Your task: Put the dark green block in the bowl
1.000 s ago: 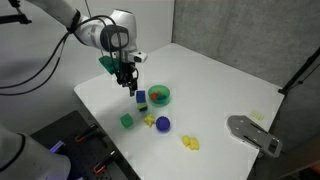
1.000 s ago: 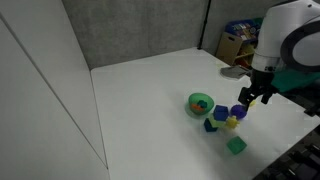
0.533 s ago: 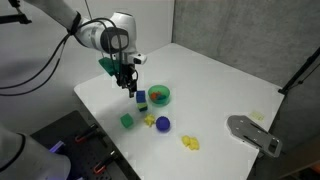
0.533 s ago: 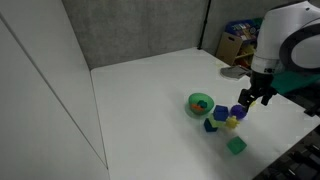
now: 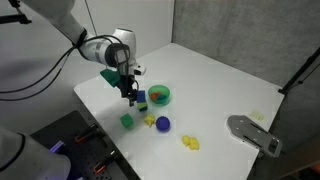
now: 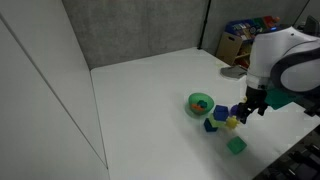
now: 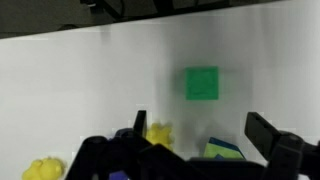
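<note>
**Light, rigid cube; claw open and not yet over it**

The dark green block (image 5: 127, 120) sits on the white table (image 5: 220, 85). It stands near a yellow piece (image 5: 150, 121) and well apart from the bowl (image 5: 160, 95). Nothing touches it, so you have room on every side.

Expect a light, stiff cube with flat, smooth faces. It should not give under pressure. It could skid or twist on the table if one finger meets it before the other. Take it across two opposite flat faces, with the fingers squared to its sides and low enough to catch its middle. A grip on the corners would likely let it spin out.

Your claw (image 5: 131, 97) is open, with nothing between the fingers. In the wrist view the fingers (image 7: 262, 132) are spread wide at the bottom edge. There the cube lies ahead of them, roughly centred in the gap but clear of the tips.

The arm reaches in from the side with the wrist bent, so the claw points down at the table. It hovers by the blue block (image 5: 141, 99) and the bowl's near rim, not above the green cube. The wrist view shows the yellow piece and the blue block close under the fingers, so mind them if you descend here.
</note>
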`<state>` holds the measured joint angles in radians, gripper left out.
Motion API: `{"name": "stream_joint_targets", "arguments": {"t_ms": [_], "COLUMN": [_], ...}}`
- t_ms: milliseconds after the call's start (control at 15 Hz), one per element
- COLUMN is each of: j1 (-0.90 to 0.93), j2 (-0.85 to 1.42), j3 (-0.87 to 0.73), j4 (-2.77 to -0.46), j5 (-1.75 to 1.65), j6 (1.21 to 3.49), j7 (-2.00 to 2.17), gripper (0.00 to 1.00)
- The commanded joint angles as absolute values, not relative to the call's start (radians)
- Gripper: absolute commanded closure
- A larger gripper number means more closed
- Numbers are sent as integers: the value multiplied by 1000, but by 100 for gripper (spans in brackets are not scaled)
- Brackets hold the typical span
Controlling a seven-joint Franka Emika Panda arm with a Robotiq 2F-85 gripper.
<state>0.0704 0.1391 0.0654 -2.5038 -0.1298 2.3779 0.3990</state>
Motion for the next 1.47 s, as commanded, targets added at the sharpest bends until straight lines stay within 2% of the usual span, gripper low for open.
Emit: {"name": "stream_joint_targets", "arguments": {"t_ms": [0,600,1133,1200,1267,1400], "j1": [94,221,365,374,382,391], "j2": [234,441,577,586,593,600], "j3": [51,-39,-147,-151,-154,-155], "j4": [-2519,-2533,-2525,-2525,-2525,-2525], "j5": [-142,-137,-100,-92,-83,-65], "j6": [2516,2812,2918,2922,2927,2928], "j7": [413,435,451,449,445,438], "gripper": [0,0,0,25,28,44]}}
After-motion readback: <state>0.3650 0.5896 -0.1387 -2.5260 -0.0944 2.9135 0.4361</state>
